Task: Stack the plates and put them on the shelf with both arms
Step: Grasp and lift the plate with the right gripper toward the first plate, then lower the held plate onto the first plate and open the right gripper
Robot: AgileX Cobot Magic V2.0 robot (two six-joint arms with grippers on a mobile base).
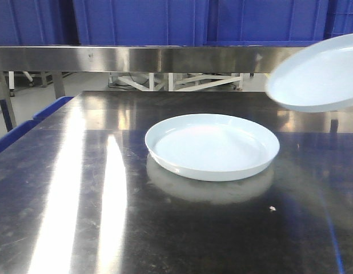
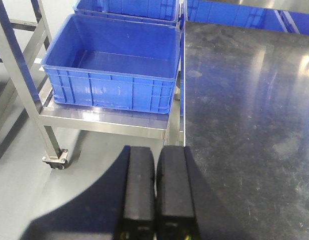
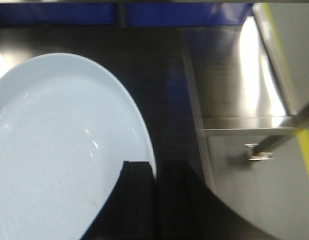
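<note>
Right gripper [image 3: 155, 200] has its two black fingers [image 3: 137, 200] squeezed on the edge of the held plate [image 3: 59, 150]. One finger lies over the white inside of the plate. The other finger sits just past the rim. The plate is big, round, white and shiny, and it fills the left side of the right wrist view. The dark table [image 1: 79, 200] is below it.

Left gripper [image 2: 157, 195] has its two black fingers pressed close together, with nothing between them. It hangs over the left edge of the table. Below it is the gray floor. A little farther off, a blue crate [image 2: 114, 65] with nothing in it sits on a steel cart [image 2: 104, 120] with a small wheel [image 2: 57, 161]. The cart is right beside the table.

In the front view, the table is dark and scratched, with bright stripes of light on its left side. The other plate [image 1: 212, 145] lies flat near the middle of the table. It is white too, with a low rim, and nothing touches it.

The held plate is up in the air at the right edge of this view. It is tilted and looks blurry, and part of it is cut off. It is higher than the other plate and off to the right, and the two do not touch.

Behind the table, the shelf [image 1: 136, 58] shows as a long flat steel rail across the view. Big blue crates [image 1: 142, 20] stand above the rail.
</note>
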